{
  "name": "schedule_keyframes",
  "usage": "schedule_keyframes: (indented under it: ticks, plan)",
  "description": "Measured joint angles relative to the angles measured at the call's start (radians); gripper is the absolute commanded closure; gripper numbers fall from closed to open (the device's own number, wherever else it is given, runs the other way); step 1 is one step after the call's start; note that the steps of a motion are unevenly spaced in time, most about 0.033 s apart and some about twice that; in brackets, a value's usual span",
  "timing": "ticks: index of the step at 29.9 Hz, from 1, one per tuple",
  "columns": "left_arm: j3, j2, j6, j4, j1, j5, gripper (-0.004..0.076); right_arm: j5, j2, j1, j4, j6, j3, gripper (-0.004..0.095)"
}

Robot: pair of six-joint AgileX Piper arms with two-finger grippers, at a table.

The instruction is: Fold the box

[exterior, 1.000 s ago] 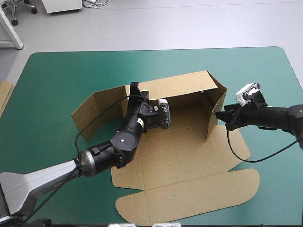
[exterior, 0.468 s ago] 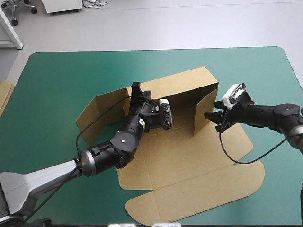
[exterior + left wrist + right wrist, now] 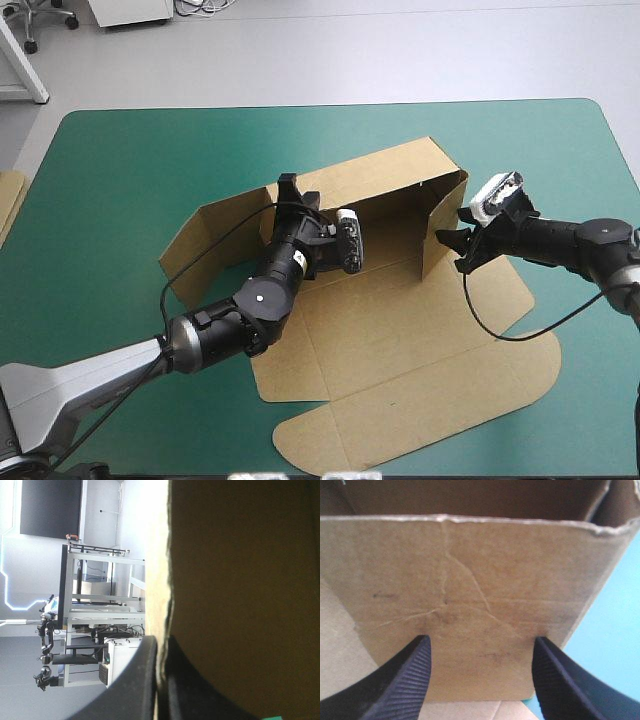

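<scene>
The brown box point(image 3: 400, 340) lies on the teal-green cover with its long back wall point(image 3: 390, 175) standing up. My left gripper point(image 3: 288, 195) is at the wall's top edge, near its left end. In the left wrist view it point(image 3: 157, 672) is shut on the box, the board's edge pinched between the two black fingers. The right end flap point(image 3: 440, 225) stands upright, turned inward across the base. My right gripper point(image 3: 458, 245) is open just outside that flap. In the right wrist view its fingers point(image 3: 412, 677) stand wide apart, the creased flap point(image 3: 470, 610) close ahead of them.
The box's left end flap point(image 3: 210, 235) stands angled outward behind my left arm. The lid panel point(image 3: 420, 420) lies flat toward the table's front edge. Another edge of board point(image 3: 8, 205) shows at the table's left edge. Bare cover point(image 3: 130, 160) stretches across the far left.
The right gripper pushed the right end flap inward, then drew back a little, and the flap swung partly out again. The whole sheet slid slightly rightward. The left gripper kept its hold.
</scene>
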Motion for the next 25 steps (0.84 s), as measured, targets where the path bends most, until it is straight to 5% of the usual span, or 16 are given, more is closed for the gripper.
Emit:
schedule_keyframes:
  ticks: [11, 15, 20, 25]
  plan:
    - [0.000, 0.000, 0.000, 0.000, 0.000, 0.001, 0.0734, -0.125, -0.021, 0.000, 0.039, -0.008, 0.000, 0.0341]
    - [0.000, 0.000, 0.000, 0.000, 0.000, 0.002, 0.0734, -0.151, -0.016, 0.000, 0.106, -0.087, 0.000, 0.0258]
    - [0.000, 0.000, 0.000, 0.000, 0.000, 0.002, 0.0734, -0.111, 0.005, 0.000, 0.248, -0.202, 0.000, 0.0242]
    - [0.000, 0.000, 0.000, 0.000, 0.000, 0.002, 0.0734, -0.063, 0.042, 0.000, 0.258, -0.214, 0.000, 0.0254]
